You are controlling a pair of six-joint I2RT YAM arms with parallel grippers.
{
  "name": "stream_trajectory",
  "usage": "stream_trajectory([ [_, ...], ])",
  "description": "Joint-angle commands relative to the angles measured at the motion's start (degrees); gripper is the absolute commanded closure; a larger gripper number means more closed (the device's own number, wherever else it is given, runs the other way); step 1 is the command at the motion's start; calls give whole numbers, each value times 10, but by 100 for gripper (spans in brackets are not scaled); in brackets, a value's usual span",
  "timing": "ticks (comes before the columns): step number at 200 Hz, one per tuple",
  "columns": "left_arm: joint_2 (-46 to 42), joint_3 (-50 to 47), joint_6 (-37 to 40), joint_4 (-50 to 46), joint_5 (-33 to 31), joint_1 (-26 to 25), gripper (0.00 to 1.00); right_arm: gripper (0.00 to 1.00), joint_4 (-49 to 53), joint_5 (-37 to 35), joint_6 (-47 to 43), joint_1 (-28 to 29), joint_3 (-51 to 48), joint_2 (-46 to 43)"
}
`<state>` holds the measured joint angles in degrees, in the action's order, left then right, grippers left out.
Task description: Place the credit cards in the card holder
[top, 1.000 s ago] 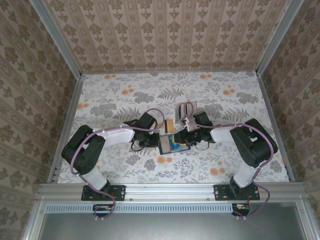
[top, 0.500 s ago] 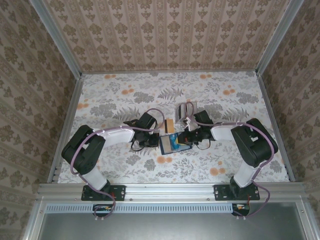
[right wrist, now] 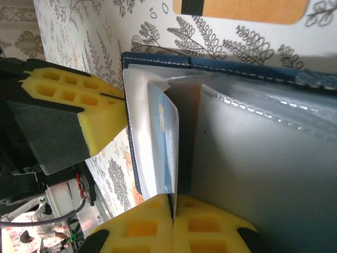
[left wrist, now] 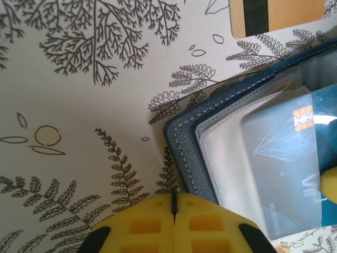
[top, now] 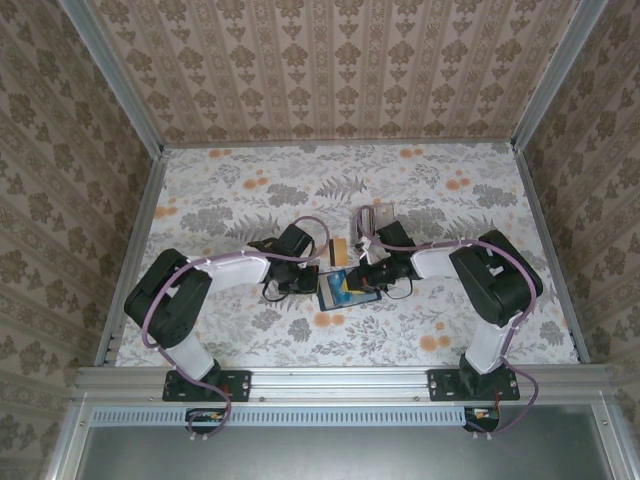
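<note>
The card holder (top: 336,296) lies open on the flowered table, navy with white stitching (left wrist: 181,142) and clear sleeves inside (right wrist: 247,174). A blue credit card (left wrist: 284,153) with a gold chip sits in a sleeve on its left half. My right gripper (right wrist: 172,197) is shut on the edge of that blue card (right wrist: 167,142), above the holder's middle. My left gripper (left wrist: 174,199) is shut and holds nothing. Its tips rest against the holder's left edge (top: 305,284). A gold-orange card with a dark stripe (top: 341,252) lies just behind the holder.
A small stack of grey-beige cards (top: 372,215) lies behind my right arm. Patterned walls close in the table (top: 230,200) on three sides. Open tabletop lies behind and to both sides of the arms.
My right gripper has shut on the blue card, and its arm has swung a little to the left. The left arm has stayed put.
</note>
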<state>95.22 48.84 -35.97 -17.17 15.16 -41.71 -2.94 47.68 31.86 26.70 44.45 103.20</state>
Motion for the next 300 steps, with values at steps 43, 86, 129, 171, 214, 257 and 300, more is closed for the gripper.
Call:
stream_trajectory([
  [43,26,0,5,-11,-29,1,100,75,119,-78,-45,-7,15,-31],
  [86,26,0,5,-11,-28,1,100,68,141,-109,-54,-7,19,-48],
  [129,27,-2,5,-8,-27,1,100,71,143,-135,-53,-6,10,-81],
  [171,32,-2,1,1,-21,0,100,82,130,-134,-46,3,8,-61],
  [214,32,-4,-2,8,-18,-3,100,95,81,-114,-10,33,11,-29],
  [257,29,-12,-7,11,-21,-3,100,94,32,-101,36,57,18,2],
  [300,29,-16,-8,10,-21,-1,100,76,90,-161,17,58,19,-43],
])
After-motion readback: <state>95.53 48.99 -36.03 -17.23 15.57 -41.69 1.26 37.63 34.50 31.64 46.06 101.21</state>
